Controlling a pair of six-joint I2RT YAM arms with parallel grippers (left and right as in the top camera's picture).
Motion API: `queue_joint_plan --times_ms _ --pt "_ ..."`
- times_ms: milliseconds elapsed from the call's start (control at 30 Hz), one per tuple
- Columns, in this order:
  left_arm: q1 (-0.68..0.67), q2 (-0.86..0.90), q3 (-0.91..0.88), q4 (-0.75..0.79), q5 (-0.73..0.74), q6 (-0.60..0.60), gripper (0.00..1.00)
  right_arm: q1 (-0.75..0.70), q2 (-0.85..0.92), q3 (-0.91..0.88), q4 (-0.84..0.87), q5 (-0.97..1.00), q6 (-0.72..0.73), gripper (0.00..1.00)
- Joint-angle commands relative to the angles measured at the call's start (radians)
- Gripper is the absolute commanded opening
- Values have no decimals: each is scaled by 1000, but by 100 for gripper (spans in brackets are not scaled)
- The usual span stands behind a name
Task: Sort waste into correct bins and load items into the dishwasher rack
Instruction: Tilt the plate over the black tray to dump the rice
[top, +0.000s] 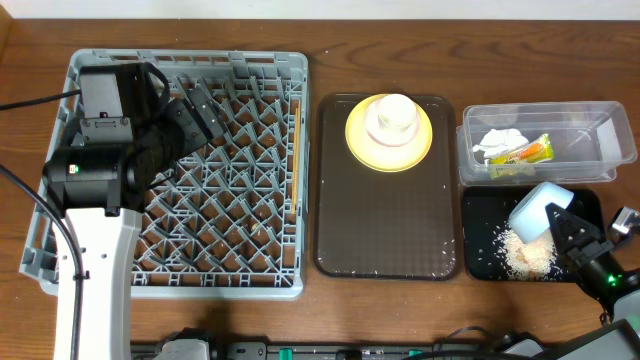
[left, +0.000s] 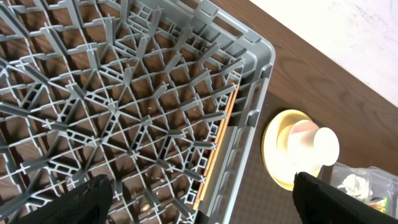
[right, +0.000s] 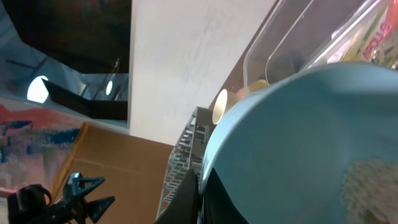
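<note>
bowl: light blue bowl (top: 540, 208) tipped over black tray (top: 480, 215), crumbs (top: 528, 255) below | right gripper (top: 563, 224) clamped on its rim | handling guess: light, stiff, kinda slick, so pinch the rim deep | left gripper (top: 205, 110) wide open over rack (top: 200, 288)

I note even, bright light on the bench (top: 400, 40), shadows faint; right wrist view's bowl (right: 292, 143) is blurred, too close.

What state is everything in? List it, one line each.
rack, holds the chopsticks
chopsticks, lying flat inside the rack
plate, on brown tray, cup on it
tub, holds tissue and wrapper
black tray, strewn with crumbs
bowl, tipped over black tray, gripped
left gripper, open above rack
right gripper, shut on bowl
</note>
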Motion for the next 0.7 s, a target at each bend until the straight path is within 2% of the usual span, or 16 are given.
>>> queue_joint_plan --times_ms 0,67,200,300,367,467,600,667 --pt "4 3 6 -2 6 10 94 -9 3 -1 23 -41 108 1" --pt "4 3 6 -2 6 10 94 -9 3 -1 16 -41 161 1" --pt "4 3 6 -2 6 10 94 -9 3 -1 41 -21 81 1" --pt "4 3 6 -2 6 10 94 -9 1 -1 -48 -41 75 1" --pt "4 3 6 -2 6 10 94 -9 1 -1 1 -39 33 1" --pt "4 3 6 -2 6 10 94 -8 2 -1 -20 -41 94 1" --pt "4 3 6 -2 6 10 94 -8 2 -1 29 -41 96 1" --pt "4 3 6 -2 6 10 94 -8 2 -1 -35 -41 119 1"
